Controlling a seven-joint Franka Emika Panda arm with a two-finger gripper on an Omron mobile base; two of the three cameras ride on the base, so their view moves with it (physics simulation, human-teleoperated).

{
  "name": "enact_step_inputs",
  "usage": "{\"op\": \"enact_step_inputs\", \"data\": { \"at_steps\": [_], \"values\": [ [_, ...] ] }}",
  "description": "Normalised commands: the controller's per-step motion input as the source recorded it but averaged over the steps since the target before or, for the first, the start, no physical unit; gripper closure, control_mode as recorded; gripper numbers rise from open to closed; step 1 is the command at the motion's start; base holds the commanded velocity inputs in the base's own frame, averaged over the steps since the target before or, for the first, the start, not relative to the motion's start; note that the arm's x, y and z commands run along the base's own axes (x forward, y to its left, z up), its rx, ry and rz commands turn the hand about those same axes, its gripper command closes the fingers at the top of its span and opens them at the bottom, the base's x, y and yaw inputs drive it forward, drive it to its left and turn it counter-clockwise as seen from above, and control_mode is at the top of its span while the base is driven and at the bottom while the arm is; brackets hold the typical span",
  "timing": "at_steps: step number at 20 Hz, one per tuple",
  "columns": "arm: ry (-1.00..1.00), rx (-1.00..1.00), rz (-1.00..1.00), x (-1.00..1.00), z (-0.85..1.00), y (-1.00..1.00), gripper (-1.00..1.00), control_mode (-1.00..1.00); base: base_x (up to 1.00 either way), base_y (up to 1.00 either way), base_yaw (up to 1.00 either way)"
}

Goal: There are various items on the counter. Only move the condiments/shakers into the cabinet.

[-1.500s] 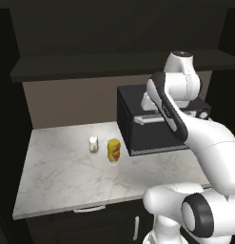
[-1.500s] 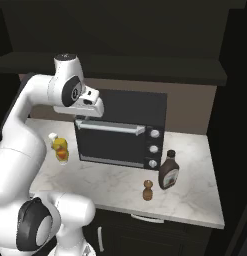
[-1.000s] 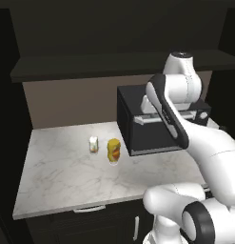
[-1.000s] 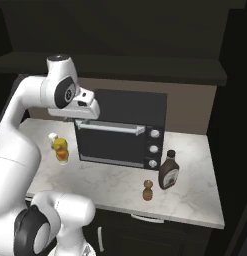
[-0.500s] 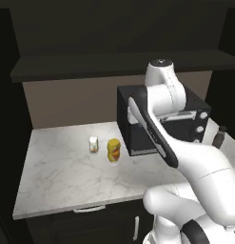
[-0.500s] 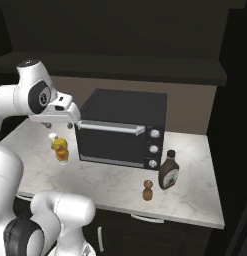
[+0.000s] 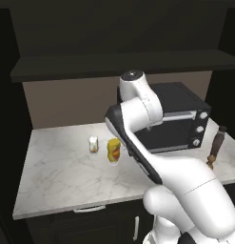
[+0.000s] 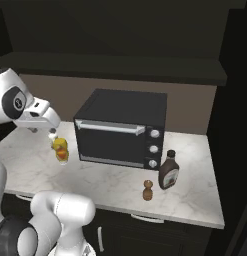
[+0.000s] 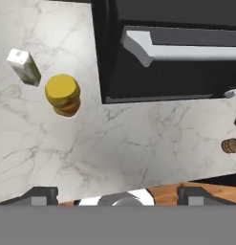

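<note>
The yellow squeeze bottle (image 9: 63, 94) stands on the marbled counter (image 9: 114, 143), seen from above, up and to the left of my gripper (image 9: 118, 195). The gripper is open, its fingertips (image 9: 40, 194) wide apart with nothing between them, and it hangs high above the counter. My hand (image 8: 41, 116) hovers to the right of the yellow bottle (image 8: 60, 149), in front of the toaster oven's left end. The small wooden pepper shaker (image 8: 148, 190) and the dark brownish bottle (image 8: 169, 171) stand right of the oven. The dark cabinet shelf (image 7: 123, 64) runs above.
The black toaster oven (image 8: 120, 130) with a silver handle sits mid-counter, close to the yellow bottle's right. A small white-and-yellow packet (image 7: 93, 144) stands just left of the yellow bottle (image 7: 113, 150). The counter's front edge (image 7: 85, 207) is near.
The arm has swung left, from in front of the toaster oven to near the oven's left end. The gripper has stayed open and empty.
</note>
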Motion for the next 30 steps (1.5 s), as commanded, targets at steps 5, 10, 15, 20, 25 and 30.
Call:
{"op": "enact_step_inputs", "data": {
  "at_steps": [5,10,15,20,25,30],
  "values": [
    [-0.04,-0.05,-0.11,0.00,-0.17,0.45,-1.00,-1.00,0.00,0.00,0.00],
    [-0.04,-0.02,-0.08,0.00,-0.37,0.40,-1.00,-1.00,0.00,0.00,0.00],
    [-0.21,0.00,-0.08,0.00,-0.50,0.19,-1.00,-1.00,0.00,0.00,0.00],
    [-0.24,0.00,-0.11,0.00,-0.36,0.18,-1.00,-1.00,0.00,0.00,0.00],
    [-0.15,-0.01,-0.22,0.05,-0.12,0.19,-1.00,-1.00,0.00,0.00,0.00],
    [-0.11,-0.05,-0.29,0.23,-0.10,0.16,-1.00,-1.00,0.00,0.00,0.00]
  ]
}}
